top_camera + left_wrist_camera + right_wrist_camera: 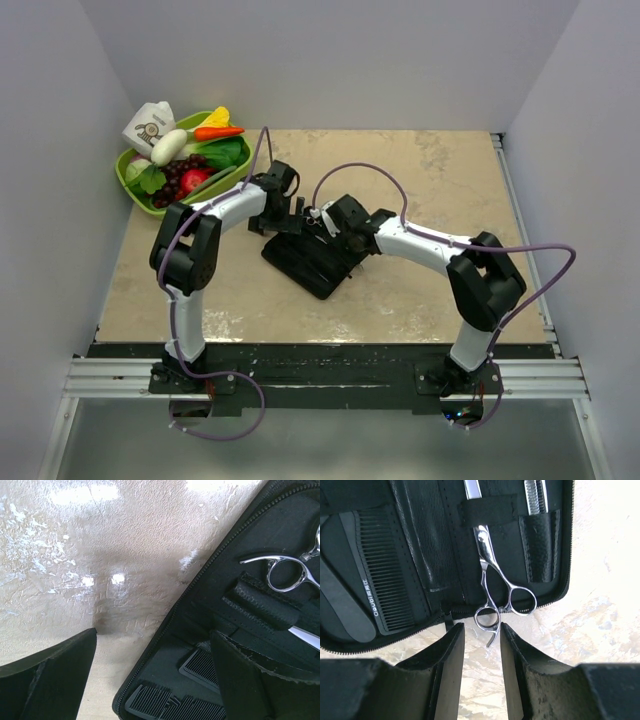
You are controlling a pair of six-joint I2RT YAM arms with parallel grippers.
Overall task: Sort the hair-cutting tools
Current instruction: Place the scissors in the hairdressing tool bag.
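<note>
My right tool stood partly open with a narrow gap, gripping nothing. Its fingers were poised just short of the ring handles of the nearer scissors. Those rings overhung the edge of the open case above the table, while the blades were tucked under a strap. I judged them light, stiff and slick, best pinched across a ring or the shank beside it, then drawn straight out along the strap. The second scissors sat in a pocket alongside, and the thin comb lay flat in the case's other half. My left tool gaped wide and empty over the case's edge.
</note>
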